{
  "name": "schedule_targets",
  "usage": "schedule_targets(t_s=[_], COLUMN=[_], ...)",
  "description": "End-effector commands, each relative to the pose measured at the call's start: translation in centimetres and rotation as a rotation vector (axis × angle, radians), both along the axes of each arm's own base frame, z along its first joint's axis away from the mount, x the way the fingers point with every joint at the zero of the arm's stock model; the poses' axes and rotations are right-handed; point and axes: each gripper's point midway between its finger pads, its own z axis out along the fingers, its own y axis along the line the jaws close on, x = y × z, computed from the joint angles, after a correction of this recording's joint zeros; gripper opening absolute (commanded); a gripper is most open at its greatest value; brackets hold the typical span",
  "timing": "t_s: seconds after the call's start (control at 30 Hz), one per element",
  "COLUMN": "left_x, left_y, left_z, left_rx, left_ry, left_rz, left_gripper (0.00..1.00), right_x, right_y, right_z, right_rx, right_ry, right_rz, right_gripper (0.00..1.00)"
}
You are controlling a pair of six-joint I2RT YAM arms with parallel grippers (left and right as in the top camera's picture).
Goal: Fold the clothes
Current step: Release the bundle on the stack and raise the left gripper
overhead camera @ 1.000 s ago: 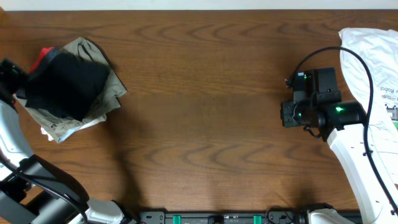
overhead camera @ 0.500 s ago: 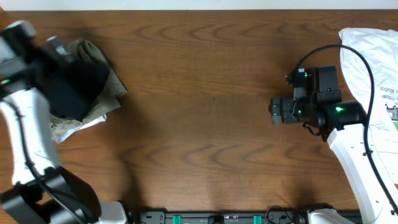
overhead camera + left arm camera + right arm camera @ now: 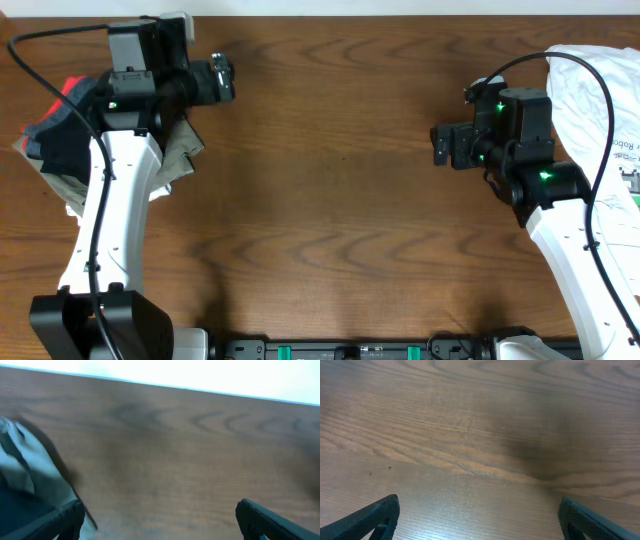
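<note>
Black clothes [image 3: 55, 150] near far-left table [image 3: 330, 200] edge

The brown wooden counter [image 3: 330, 190] shows wavy grain under a smooth, low-sheen finish, and the right wrist view catches soft reflections on it. The black thin-cloth garment with a heathered grey waistband and coral-red edge [image 3: 55, 148] is matt and limp. Under it, the khaki cloth garment [image 3: 183, 148] looks matt and creased. The white printed crinkled sheet [image 3: 595, 90] has a faint gloss; whether it is cloth or plastic is unclear. The white arm casing [image 3: 115, 210] is smooth, glossy plastic, and the black wrist housing [image 3: 515, 115] is matt. The fingers [image 3: 270, 520] of the left pincer [image 3: 160, 510] and those of the right pincer [image 3: 479, 505] look like dark matt plastic.
</note>
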Motion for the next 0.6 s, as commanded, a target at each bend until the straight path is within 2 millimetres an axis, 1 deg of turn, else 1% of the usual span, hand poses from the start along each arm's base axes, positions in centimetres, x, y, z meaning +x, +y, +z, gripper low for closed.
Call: schedule_targets(t_s=[0.0,0.07,0.13,0.2,0.3,0.37,0.4,0.47,0.57], left_x=[-1.4,-3.0,-4.6,-5.7,-7.8,-9.6,-10.7,-12.8,-15.8], left_y=[0.3,0.2,0.1,0.0,-0.4,-0.9,-1.3,-1.9,-2.4], left_z=[1.1,1.1,1.8,3.2,5.9,6.8,7.0,6.9,6.1], left_rx=[0.003,-0.001,0.004,0.006,0.016,0.026,0.029,0.034,0.059], left_ry=[0.016,0.058,0.071,0.033,-0.052,-0.092,-0.107,-0.133,-0.173], left_rz=[-0.007,-0.009,-0.014,-0.014,-0.027,-0.048,-0.059,-0.083,-0.120], left_gripper=[0.98,0.98,0.98,0.98,0.98,0.98,0.98,0.98,0.98], right_x=[-0.6,-1.7,-2.9,-4.4,-6.8,-8.2,-9.1,-10.6,-12.8], right_y=[-0.5,-0.6,-1.0,-1.8,-3.4,-3.8,-3.9,-4.2,-5.3], right_z=[0.8,1.3,2.4,3.6,5.2,5.9,6.2,6.3,5.2], right_rx=[-0.013,0.012,0.009,-0.002,-0.017,-0.011,0.001,0.015,0.007], right_ry=[-0.009,0.003,-0.010,-0.026,-0.069,-0.109,-0.138,-0.180,-0.224], right_rz=[0.003,-0.024,-0.034,-0.079,-0.160,-0.173,-0.180,-0.188,-0.238], right_gripper=[0.99,0.99,0.99,0.99,0.99,0.99,0.99,0.99,0.99])
